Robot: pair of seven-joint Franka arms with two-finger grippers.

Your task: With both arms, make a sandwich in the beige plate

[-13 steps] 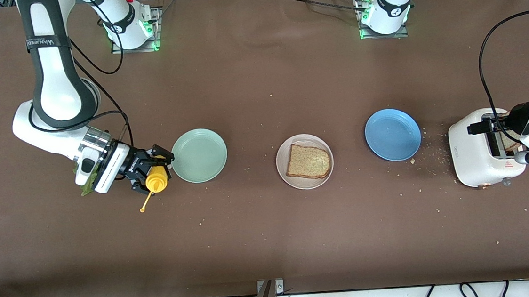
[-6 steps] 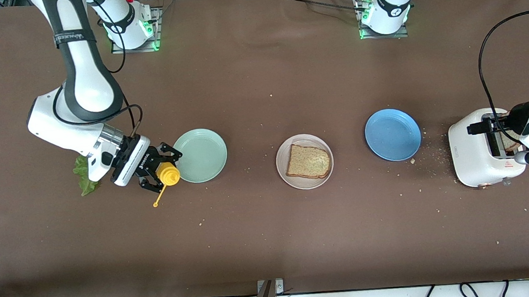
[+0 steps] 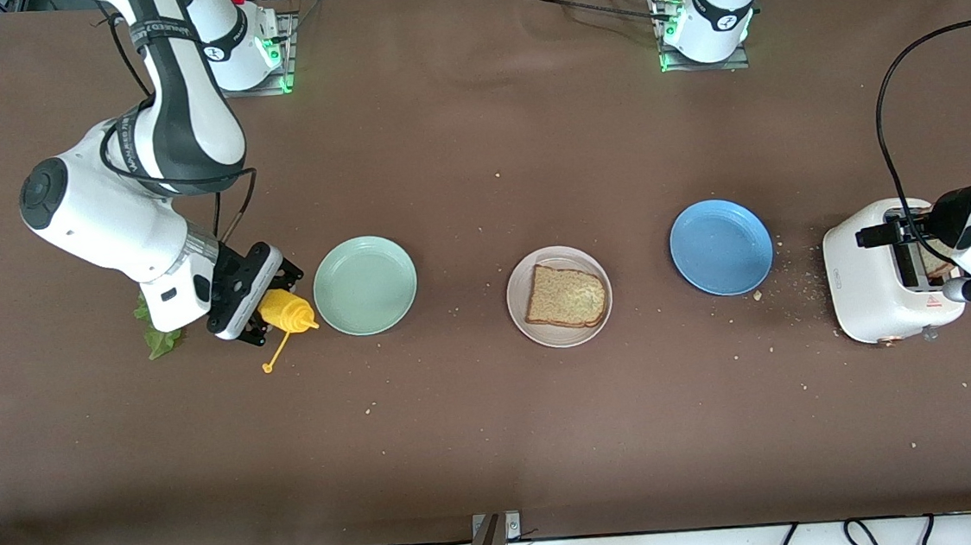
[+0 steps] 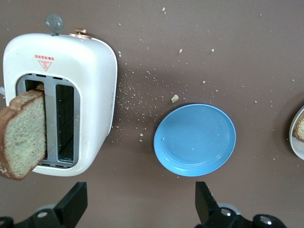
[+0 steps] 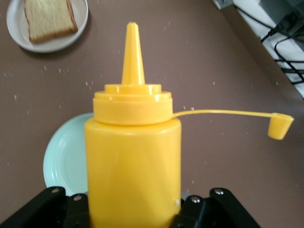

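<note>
1 bread slice [image 3: 565,296] lies in the beige plate [image 3: 524,321]. The right gripper [image 3: 268,311] clamps a mustard bottle [image 3: 285,311]; the left gripper [image 4: 140,202], jaws apart, waits over the toaster [image 3: 872,285], lettuce [image 3: 157,337] unplaced.

The right arm covers most of the lettuce leaf [image 3: 154,333] beside the right gripper [image 3: 268,311]. In the right wrist view the picture's edge cuts off the base of the yellow bottle [image 5: 133,166]. The left gripper [image 3: 885,234] hides part of the bread slice [image 4: 21,133] in the toaster [image 3: 881,285]. The toaster's label [image 4: 43,61] is too small to read.
</note>
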